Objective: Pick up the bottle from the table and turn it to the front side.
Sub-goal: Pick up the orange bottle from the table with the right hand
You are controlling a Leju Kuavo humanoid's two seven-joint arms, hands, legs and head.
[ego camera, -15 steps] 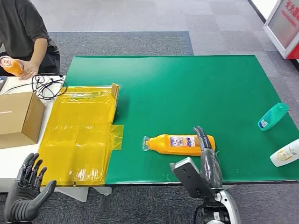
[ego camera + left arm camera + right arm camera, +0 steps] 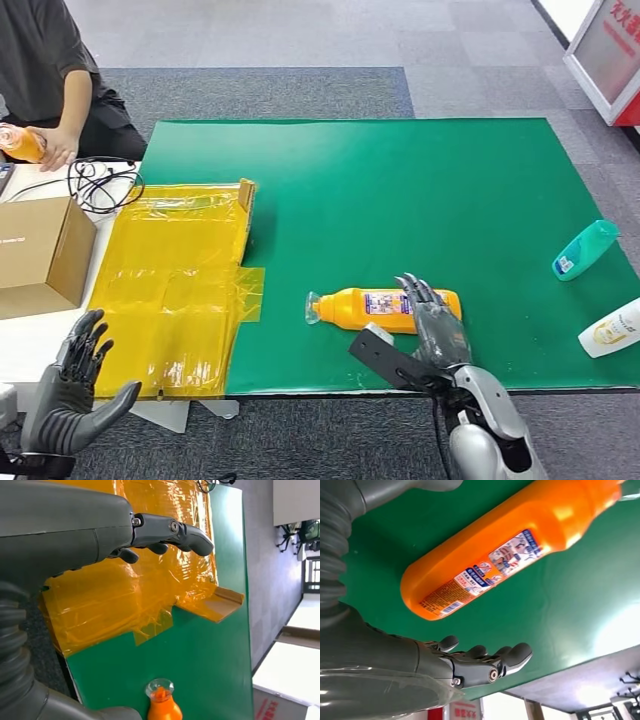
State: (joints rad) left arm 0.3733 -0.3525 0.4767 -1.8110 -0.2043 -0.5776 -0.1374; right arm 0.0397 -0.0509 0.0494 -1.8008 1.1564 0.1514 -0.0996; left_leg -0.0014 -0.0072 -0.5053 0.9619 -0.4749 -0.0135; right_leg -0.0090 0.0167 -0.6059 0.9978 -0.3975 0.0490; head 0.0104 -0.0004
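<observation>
Lying on its side on the green mat that covers the counter, the orange bottle has not moved since half a second ago: clear cap toward the yellow taped sheet, printed label up. The right robot hand has changed; its wrist has rolled and the hand has sunk lower, so its fingers now reach over the bottle's base end. The right wrist view shows those fingers spread and straight, apart from the bottle, holding nothing. The left robot hand has lifted slightly beside the counter's near left corner, fingers apart and empty, hovering over the yellow sheet. At the far left a person has shifted, drawing a second orange bottle closer to the picture's edge. A teal bottle and a white bottle lie unmoved at the mat's right edge, with the cardboard box and black cable unmoved on the left.
</observation>
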